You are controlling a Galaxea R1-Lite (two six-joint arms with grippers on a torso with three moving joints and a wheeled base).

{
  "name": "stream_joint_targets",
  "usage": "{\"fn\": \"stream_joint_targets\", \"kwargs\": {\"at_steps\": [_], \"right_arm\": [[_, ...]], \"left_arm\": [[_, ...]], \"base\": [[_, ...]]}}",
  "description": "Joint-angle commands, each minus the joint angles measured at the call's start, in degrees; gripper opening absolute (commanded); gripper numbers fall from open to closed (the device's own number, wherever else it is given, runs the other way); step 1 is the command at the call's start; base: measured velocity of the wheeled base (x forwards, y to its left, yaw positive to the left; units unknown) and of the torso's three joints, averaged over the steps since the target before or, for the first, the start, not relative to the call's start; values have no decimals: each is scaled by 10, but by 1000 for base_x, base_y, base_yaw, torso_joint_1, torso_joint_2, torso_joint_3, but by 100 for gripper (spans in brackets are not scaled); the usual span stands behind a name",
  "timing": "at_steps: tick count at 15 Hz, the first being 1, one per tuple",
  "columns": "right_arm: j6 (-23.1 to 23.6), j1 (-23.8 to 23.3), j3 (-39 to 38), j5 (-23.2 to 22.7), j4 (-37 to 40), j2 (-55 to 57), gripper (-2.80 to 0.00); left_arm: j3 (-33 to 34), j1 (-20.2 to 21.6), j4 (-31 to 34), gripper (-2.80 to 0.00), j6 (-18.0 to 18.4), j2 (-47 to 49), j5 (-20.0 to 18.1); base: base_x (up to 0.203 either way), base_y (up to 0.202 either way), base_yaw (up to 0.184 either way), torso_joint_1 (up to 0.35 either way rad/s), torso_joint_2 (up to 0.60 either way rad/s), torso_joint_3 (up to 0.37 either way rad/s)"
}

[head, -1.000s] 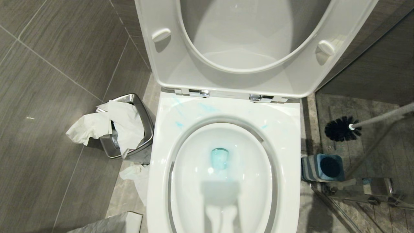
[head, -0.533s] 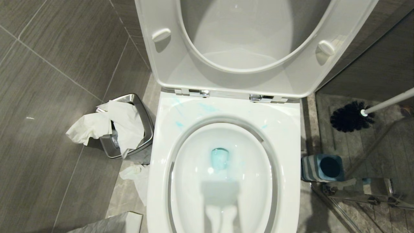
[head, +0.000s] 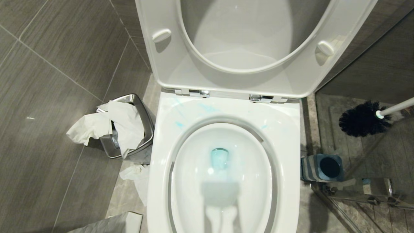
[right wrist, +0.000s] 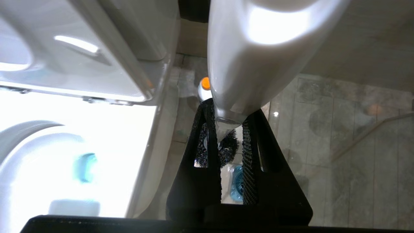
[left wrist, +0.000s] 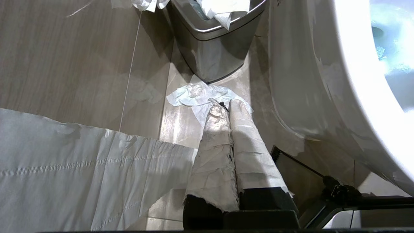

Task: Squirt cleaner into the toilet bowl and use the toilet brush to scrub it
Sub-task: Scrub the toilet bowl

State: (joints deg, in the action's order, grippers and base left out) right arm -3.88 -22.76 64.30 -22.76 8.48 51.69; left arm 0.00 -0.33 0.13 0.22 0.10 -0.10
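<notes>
The white toilet bowl [head: 288,139] stands open with seat and lid up. Turquoise cleaner tints the water [head: 220,159] and smears the back rim [head: 207,107]. To the right of the bowl, the toilet brush hangs in the air above the floor, with its dark bristle head [head: 362,118] up and right of the blue-grey holder [head: 323,167]. My right gripper [right wrist: 226,111] is outside the head view and shut on the brush's white handle [right wrist: 252,58]. The bristle head [right wrist: 226,149] shows beyond the fingers. My left gripper [left wrist: 225,105] is parked low beside the bowl, shut and empty.
A steel bin [head: 129,129] stuffed with tissue stands left of the bowl, and more tissue [head: 136,176] lies on the floor. A metal-framed glass partition [head: 362,191] runs along the right. An orange-capped container [right wrist: 204,84] stands behind the toilet. A white sheet [left wrist: 64,168] lies near my left gripper.
The brush head has risen a little and swung right, away from the toilet and past the holder. The left gripper and the bowl are unchanged.
</notes>
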Motion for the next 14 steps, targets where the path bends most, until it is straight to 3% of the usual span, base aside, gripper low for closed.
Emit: {"fn": "stream_joint_targets", "kwargs": {"at_steps": [1, 8, 14], "right_arm": [[-1, 1, 23, -2, 32, -20, -280], [-26, 1, 94, -2, 86, -20, -280], [-34, 1, 93, -3, 90, -14, -280]], "left_arm": [[1, 1, 0, -280, 0, 1, 0], [0, 0, 0, -280, -2, 1, 0], [0, 0, 0, -280, -2, 1, 0]], "base": [[0, 0, 0, 7, -2, 112], [0, 0, 0, 3, 1, 182], [0, 0, 0, 1, 2, 203]]}}
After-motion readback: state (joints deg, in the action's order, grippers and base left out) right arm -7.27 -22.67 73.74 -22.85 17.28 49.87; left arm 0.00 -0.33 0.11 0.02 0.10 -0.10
